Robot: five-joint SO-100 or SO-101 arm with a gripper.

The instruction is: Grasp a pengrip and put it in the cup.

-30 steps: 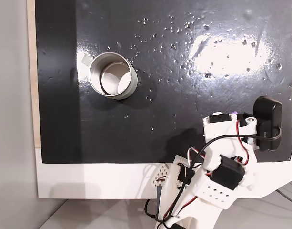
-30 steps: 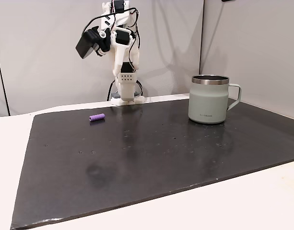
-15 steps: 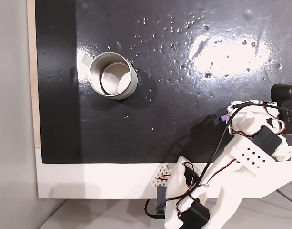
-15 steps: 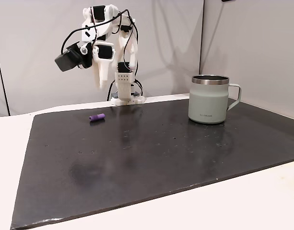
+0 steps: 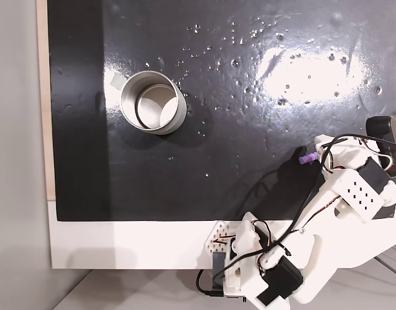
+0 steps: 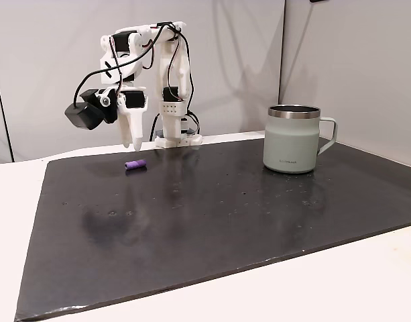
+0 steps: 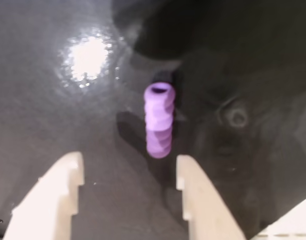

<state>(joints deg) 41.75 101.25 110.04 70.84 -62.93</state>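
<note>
Mat (image 6: 225, 221): dark, glossy, carries everything.
Cup (image 5: 154, 102): upright near the mat's left edge in the top-down fixed view, well apart from the arm.
Gripper (image 7: 130, 175): swung down from a raised pose within the last second; fingers apart, above the mat.
Pengrip (image 7: 159, 120): lying flat near the mat's right edge in the same view, just ahead of the fingertips, untouched.
Meaning: approach nearly done, grasp not yet made.

The cup (image 5: 154, 102) stands well apart from the pengrip (image 5: 307, 157).
</note>
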